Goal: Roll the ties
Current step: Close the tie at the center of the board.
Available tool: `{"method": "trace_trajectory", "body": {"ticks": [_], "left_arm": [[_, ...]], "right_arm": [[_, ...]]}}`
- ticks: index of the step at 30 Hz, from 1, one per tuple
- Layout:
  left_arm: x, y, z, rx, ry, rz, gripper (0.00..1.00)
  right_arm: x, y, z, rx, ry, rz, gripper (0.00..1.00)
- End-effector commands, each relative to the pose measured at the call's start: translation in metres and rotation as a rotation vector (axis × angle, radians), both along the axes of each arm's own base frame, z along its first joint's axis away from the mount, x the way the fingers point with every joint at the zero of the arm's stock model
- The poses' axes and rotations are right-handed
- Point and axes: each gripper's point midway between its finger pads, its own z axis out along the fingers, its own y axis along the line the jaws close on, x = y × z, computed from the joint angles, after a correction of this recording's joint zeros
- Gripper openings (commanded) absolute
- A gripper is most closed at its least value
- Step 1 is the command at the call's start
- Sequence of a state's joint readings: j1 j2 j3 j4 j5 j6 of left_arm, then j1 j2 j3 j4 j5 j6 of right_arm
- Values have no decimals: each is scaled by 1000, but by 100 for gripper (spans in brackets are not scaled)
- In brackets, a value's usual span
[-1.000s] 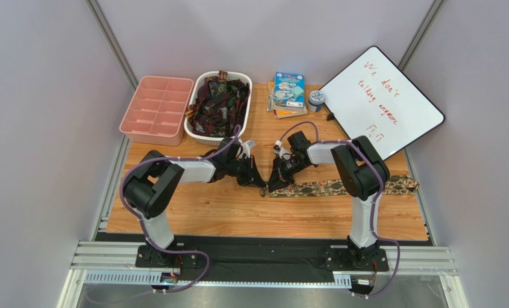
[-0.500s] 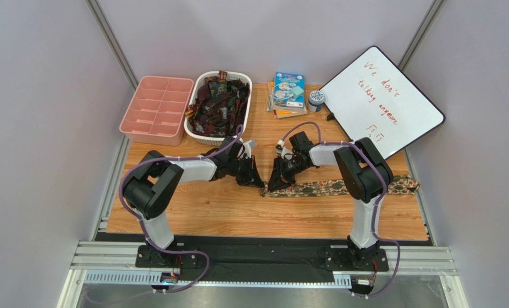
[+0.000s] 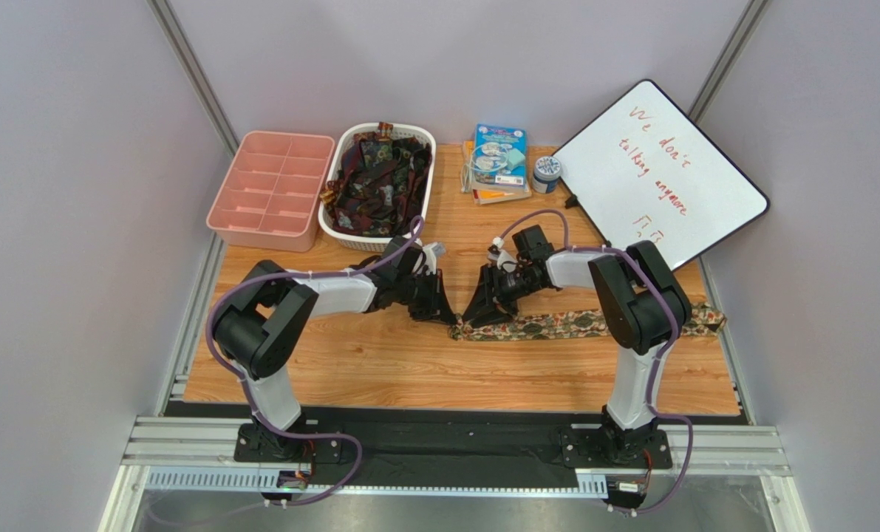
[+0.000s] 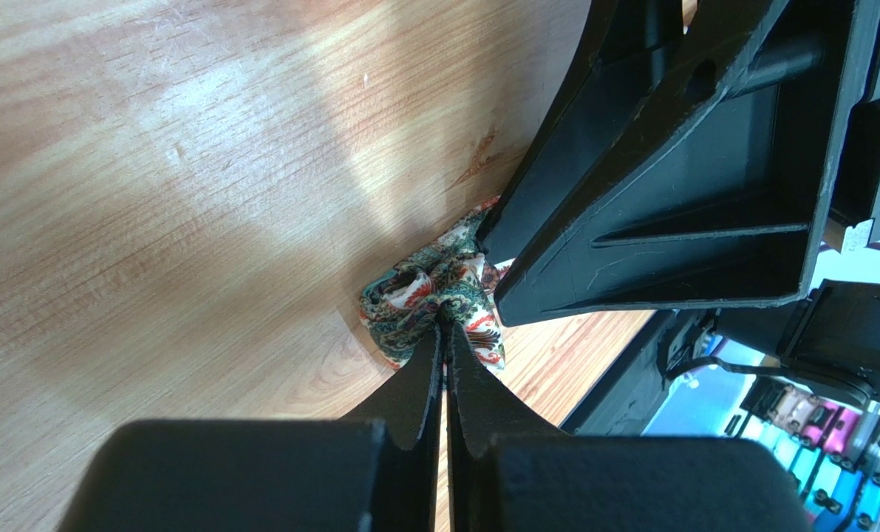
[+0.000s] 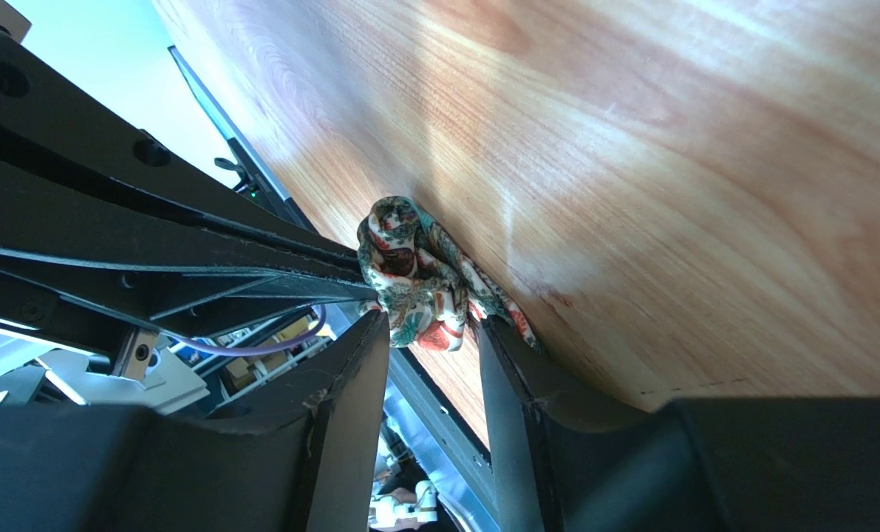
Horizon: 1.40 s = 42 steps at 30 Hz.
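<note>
Rolling just begun at mid-table: tie (image 3: 588, 324) end is pinched by the clenched left gripper (image 4: 444, 321) and straddled loosely by the right gripper (image 5: 427, 321). Next, tight turning toward the right edge seems required.

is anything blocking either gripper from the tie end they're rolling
Nothing visible. The left gripper is shut on the bunched end of the tie, and the right gripper has its fingers around the same bunch, the two meeting on the bare table.

Pale grey walls (image 3: 67, 166) enclose a wooden surface (image 3: 411, 366); a metal rail (image 3: 455, 449) runs along its near edge.
</note>
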State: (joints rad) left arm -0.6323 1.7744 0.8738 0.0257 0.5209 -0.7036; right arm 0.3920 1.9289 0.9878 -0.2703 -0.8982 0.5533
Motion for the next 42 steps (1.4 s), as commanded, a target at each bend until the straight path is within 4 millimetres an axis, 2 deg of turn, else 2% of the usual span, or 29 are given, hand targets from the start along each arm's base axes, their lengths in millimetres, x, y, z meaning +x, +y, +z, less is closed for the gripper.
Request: {"method": "trace_trajectory", "body": {"ticks": [1, 7, 10, 14, 15, 16, 18, 19, 20, 21, 24, 25, 29, 33, 35, 36, 38, 39, 41, 42], "left_arm": [[-8, 27, -33, 173, 20, 19, 0], [-8, 23, -27, 160, 14, 18, 0], [-8, 23, -25, 154, 14, 25, 0], [-5, 19, -18, 119, -3, 32, 0], [-3, 20, -17, 109, -15, 35, 1], [-1, 19, -11, 93, -32, 40, 10], [5, 22, -4, 39, -46, 60, 19], [6, 21, 3, 17, -57, 64, 34], [7, 23, 6, 5, -63, 65, 40], [6, 25, 8, -7, -75, 63, 51], [6, 27, 26, -64, -149, 33, 64], [6, 28, 36, -80, -195, 15, 65], [-1, 32, 56, -100, -371, -114, 66], [-9, 37, 55, -101, -521, -198, 66], [-8, 30, 62, -127, -626, -229, 66], [-17, 27, 54, -116, -665, -269, 66], [-17, 20, 58, -135, -737, -297, 66], [-24, 14, 55, -137, -763, -333, 66], [-22, 8, 56, -135, -887, -378, 65], [-27, 11, 46, -116, -908, -395, 65]], "right_arm": [[4, 11, 8, 10, -43, 9, 42], [0, 17, -3, -16, -42, 34, 37], [-1, 15, -7, -29, -41, 46, 29], [-4, 13, -14, -41, -39, 68, 7], [-5, 12, -15, -44, -38, 76, 4], [-6, 11, -16, -48, -40, 81, 2], [-8, 7, -22, -59, -54, 103, 0], [-10, 6, -25, -64, -56, 111, 0], [-9, 3, -28, -70, -72, 119, 0], [-10, 2, -30, -73, -75, 125, 0], [-8, -3, -37, -86, -95, 137, 0], [-9, -3, -39, -87, -102, 144, 0], [-9, -4, -41, -87, -113, 155, 0], [-9, -5, -43, -84, -141, 168, 0], [-10, -4, -44, -72, -138, 176, 0], [-12, -5, -45, -68, -135, 181, 0], [-14, -5, -44, -57, -141, 193, 0], [-16, -5, -45, -53, -137, 197, 0], [-20, -6, -45, -40, -139, 214, 0], [-20, -6, -44, -37, -144, 221, 0]]}}
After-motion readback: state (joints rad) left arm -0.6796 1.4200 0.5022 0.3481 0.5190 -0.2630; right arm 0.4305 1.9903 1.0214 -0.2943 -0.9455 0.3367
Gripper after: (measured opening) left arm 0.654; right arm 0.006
